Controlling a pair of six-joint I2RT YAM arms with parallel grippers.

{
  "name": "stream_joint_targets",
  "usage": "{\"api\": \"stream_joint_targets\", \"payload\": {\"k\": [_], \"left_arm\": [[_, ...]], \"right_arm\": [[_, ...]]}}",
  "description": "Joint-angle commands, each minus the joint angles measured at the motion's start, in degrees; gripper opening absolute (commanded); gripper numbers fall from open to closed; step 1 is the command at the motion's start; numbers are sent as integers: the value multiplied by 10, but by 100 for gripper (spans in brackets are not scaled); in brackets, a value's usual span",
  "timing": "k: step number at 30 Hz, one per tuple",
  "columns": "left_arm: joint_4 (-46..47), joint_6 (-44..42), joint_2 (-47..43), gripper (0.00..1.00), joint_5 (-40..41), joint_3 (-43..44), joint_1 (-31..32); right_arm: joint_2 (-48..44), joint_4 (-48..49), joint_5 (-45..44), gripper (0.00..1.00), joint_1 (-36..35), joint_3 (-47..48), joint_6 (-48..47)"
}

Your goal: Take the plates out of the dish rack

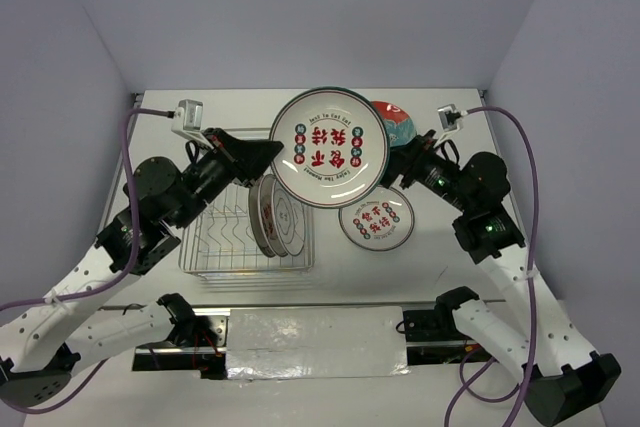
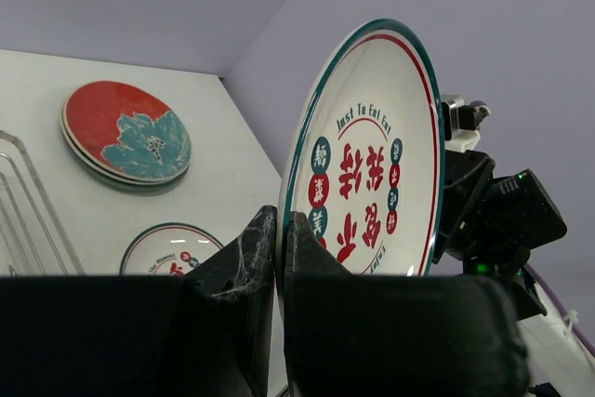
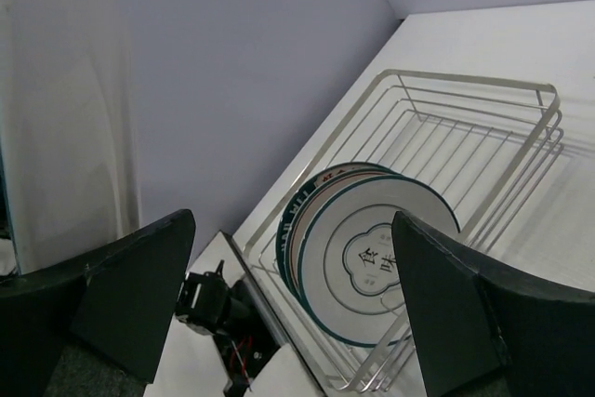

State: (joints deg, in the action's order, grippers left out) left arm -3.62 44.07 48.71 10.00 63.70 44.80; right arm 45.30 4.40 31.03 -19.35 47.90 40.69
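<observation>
My left gripper (image 1: 272,154) is shut on the left rim of a large white plate (image 1: 330,147) with red characters and a teal rim. It holds the plate above the table, tilted up on edge. In the left wrist view the fingers (image 2: 279,230) pinch the plate's (image 2: 372,155) rim. My right gripper (image 1: 403,163) is open and empty just beside the plate's right rim. The wire dish rack (image 1: 215,247) holds several plates (image 1: 272,215) standing on edge. They show between my open right gripper's (image 3: 293,225) fingers, in the rack (image 3: 521,137).
A small white plate (image 1: 376,219) with red characters lies flat right of the rack. A stack of red plates (image 1: 398,119) with a teal flower lies behind it, partly hidden by the held plate. Both show in the left wrist view (image 2: 125,132). Walls close three sides.
</observation>
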Motion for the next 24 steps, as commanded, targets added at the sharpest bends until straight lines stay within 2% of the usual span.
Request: {"api": "stream_joint_targets", "payload": {"k": [1,2,4,7,10,11,14,17,24], "left_arm": [[74,21,-5,0,-24,0,-1],[70,22,-8,0,-21,-1,-1],[46,22,-8,0,2,5,-1],[-18,25,-5,0,33,13,-1],[-19,29,-10,0,30,-2,-2],[-13,29,-11,0,26,-9,-2],[23,29,-10,0,6,-16,-2],[23,27,1,0,-2,-3,-3],[63,25,2,0,-23,-16,-3]], "right_arm": [[-33,39,-65,94,-3,-2,19],[-59,5,-111,95,-3,-4,27],[-92,6,-211,96,-3,-18,39],[-147,37,-254,97,-3,-40,48],[-127,26,-206,96,-3,-3,22],[-88,-18,-160,96,-3,36,9],[-27,-98,-100,95,-4,83,-8],[-19,-51,-63,93,-3,41,-2],[0,-90,-50,89,-4,30,-39]]}}
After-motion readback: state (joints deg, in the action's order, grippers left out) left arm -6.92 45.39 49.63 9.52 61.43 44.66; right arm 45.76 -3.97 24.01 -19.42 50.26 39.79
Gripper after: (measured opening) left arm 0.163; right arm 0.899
